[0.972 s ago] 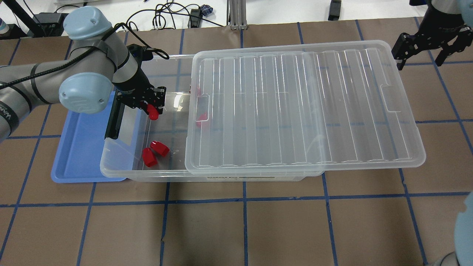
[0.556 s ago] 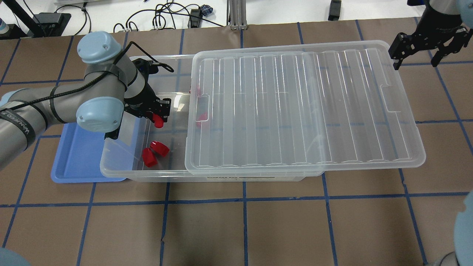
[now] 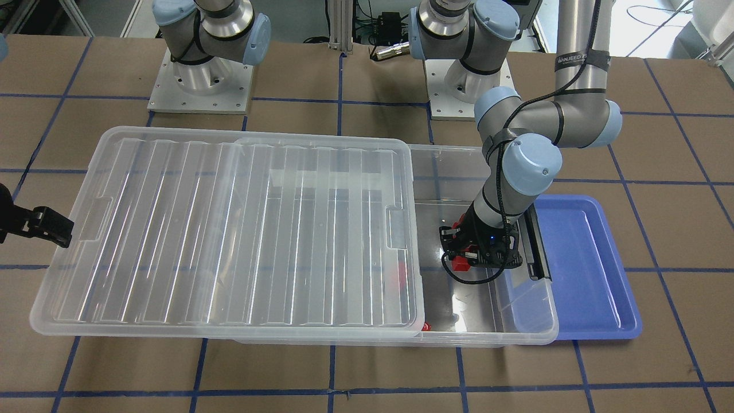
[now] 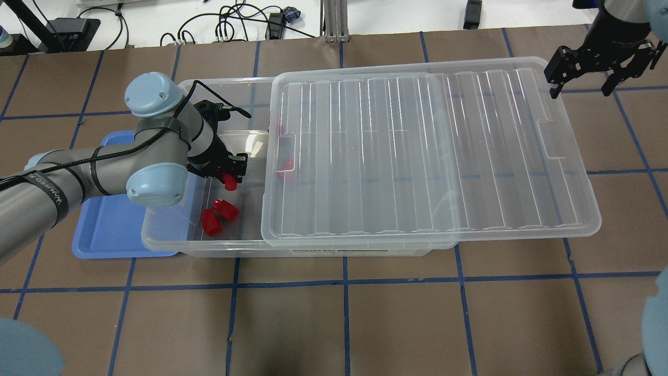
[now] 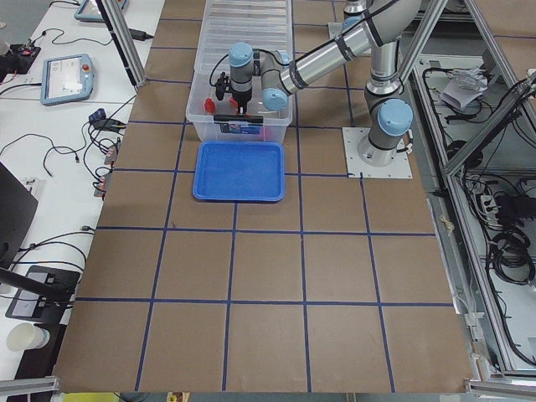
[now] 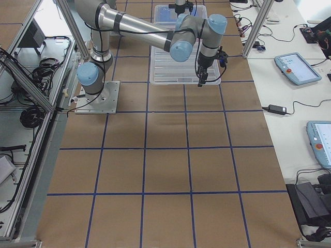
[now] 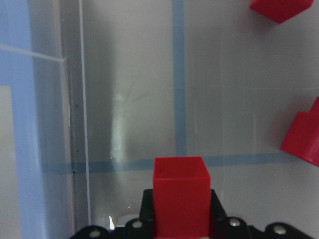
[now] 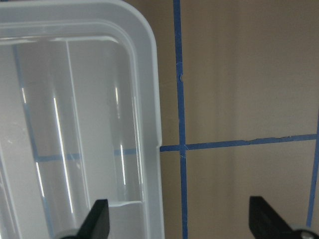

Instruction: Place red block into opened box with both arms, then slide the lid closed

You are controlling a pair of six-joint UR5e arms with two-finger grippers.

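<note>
My left gripper (image 4: pixel 230 174) is shut on a red block (image 4: pixel 228 181) and hangs inside the uncovered left end of the clear box (image 4: pixel 172 244). The left wrist view shows the red block (image 7: pixel 180 194) upright between the jaws, above the box floor. Two more red blocks (image 4: pixel 218 215) lie on the floor nearby, and others (image 4: pixel 284 166) show through the lid. The ribbed clear lid (image 4: pixel 417 151) covers most of the box and overhangs its right end. My right gripper (image 4: pixel 580 89) is open, off the lid's far right corner (image 8: pixel 144 59), touching nothing.
A blue tray (image 4: pixel 109 219) lies against the box's left end, partly under my left arm. The black latch bar (image 3: pixel 536 246) runs along that end of the box. Brown table with blue tape lines surrounds the box; cables lie beyond the far edge.
My left gripper has lowered the red block, further into the box. The right gripper has drifted slightly left. Lid and box have not moved.
</note>
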